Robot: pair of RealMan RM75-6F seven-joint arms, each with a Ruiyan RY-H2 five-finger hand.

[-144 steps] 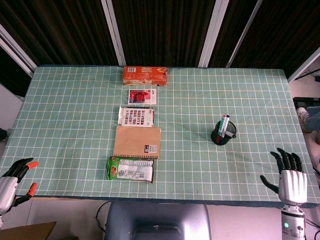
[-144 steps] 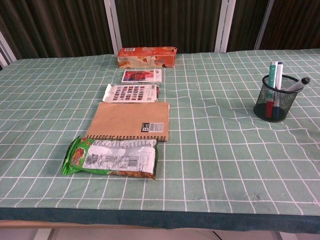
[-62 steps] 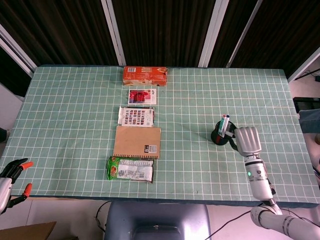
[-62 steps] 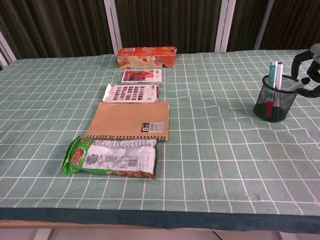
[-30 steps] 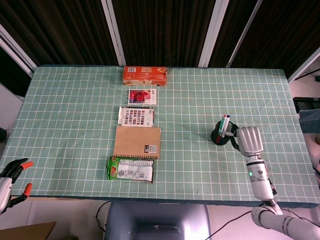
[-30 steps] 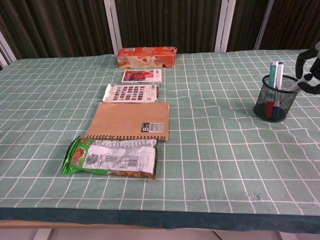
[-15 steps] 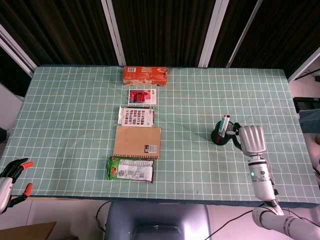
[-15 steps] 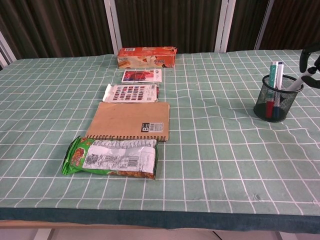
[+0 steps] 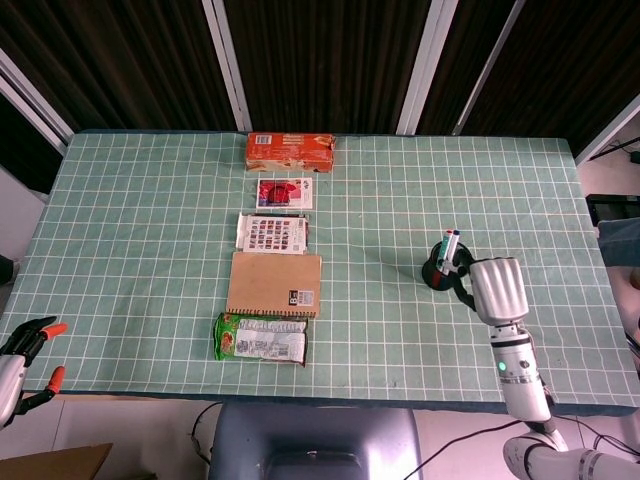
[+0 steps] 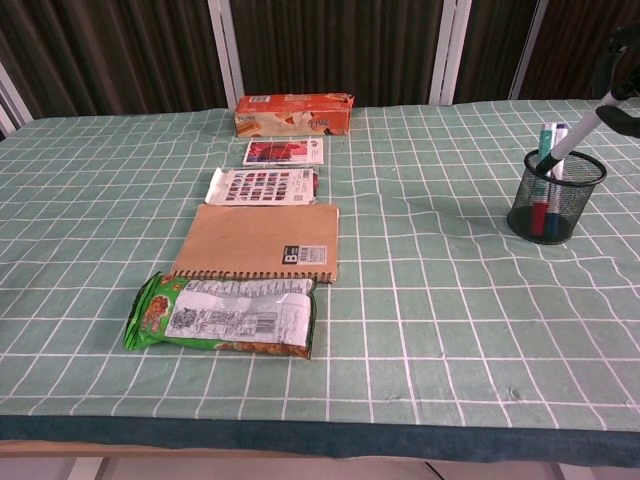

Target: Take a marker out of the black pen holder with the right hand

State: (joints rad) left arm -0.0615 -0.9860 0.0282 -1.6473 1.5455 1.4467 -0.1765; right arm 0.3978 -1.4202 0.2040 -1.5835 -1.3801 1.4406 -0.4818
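Note:
The black mesh pen holder (image 10: 555, 208) stands on the right side of the green checked tablecloth, also visible as the holder (image 9: 443, 272) in the head view. My right hand (image 10: 622, 60) sits at the frame's upper right edge and pinches a white marker (image 10: 580, 133). The marker slants up and to the right, its lower end at about the holder's rim. Two markers (image 10: 546, 142), one green and one blue, stay upright inside. From the head camera the right hand (image 9: 497, 290) hovers just right of the holder. My left hand (image 9: 25, 358) hangs off the table's front left corner, fingers apart, holding nothing.
A column of items lies left of centre: an orange box (image 9: 290, 151), a red card (image 9: 285, 193), a sticker sheet (image 9: 272, 235), a brown spiral notebook (image 9: 275, 284) and a green snack bag (image 9: 260, 338). The table's front edge (image 10: 320, 430) runs close below.
My right hand has risen with the white marker, lifting it from leaning on the holder's rim to slanting up with its lower end at about the rim. The left hand has stayed put.

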